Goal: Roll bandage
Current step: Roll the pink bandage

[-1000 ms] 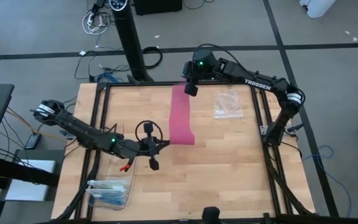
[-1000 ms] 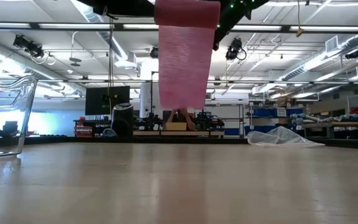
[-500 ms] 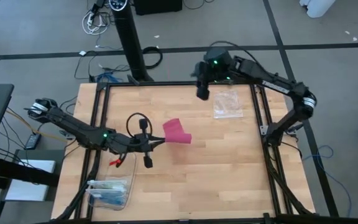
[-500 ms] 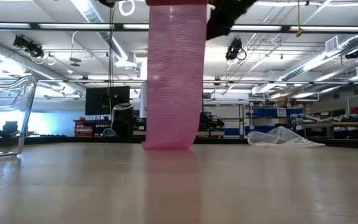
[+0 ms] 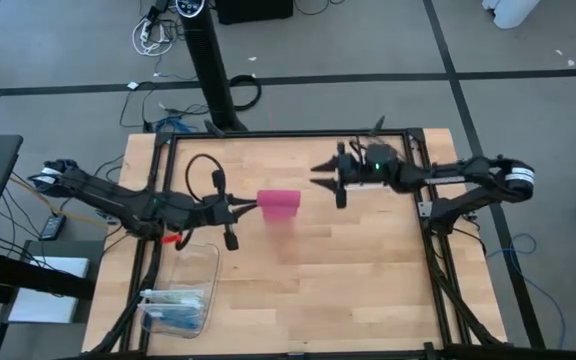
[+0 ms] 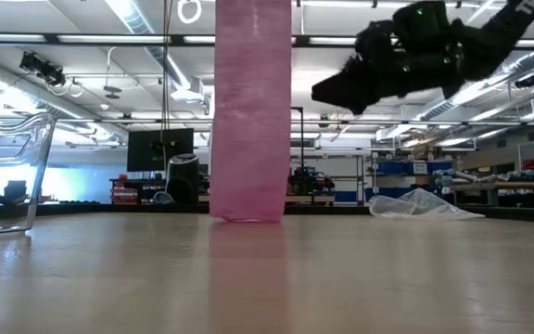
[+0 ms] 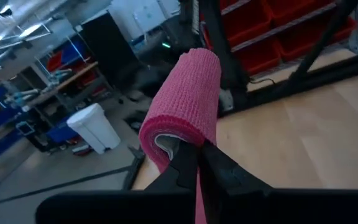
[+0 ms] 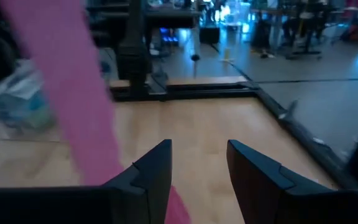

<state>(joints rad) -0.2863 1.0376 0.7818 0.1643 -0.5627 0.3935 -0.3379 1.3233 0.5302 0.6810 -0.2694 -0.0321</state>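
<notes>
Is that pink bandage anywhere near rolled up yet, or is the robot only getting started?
Partly rolled. Done: the left gripper is shut on the top end of the magenta-pink stretchy fabric bandage. In hand: the top part is in a roll, the rest hangs down to the wooden table. Left: rolling up the rest; the right gripper waits open beside it, empty.

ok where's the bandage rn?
The bandage hangs mid-table in the high view, pinched at its top by the left gripper. Its free end reaches the tabletop in the low view, and the open right gripper is close by, apart.
</notes>
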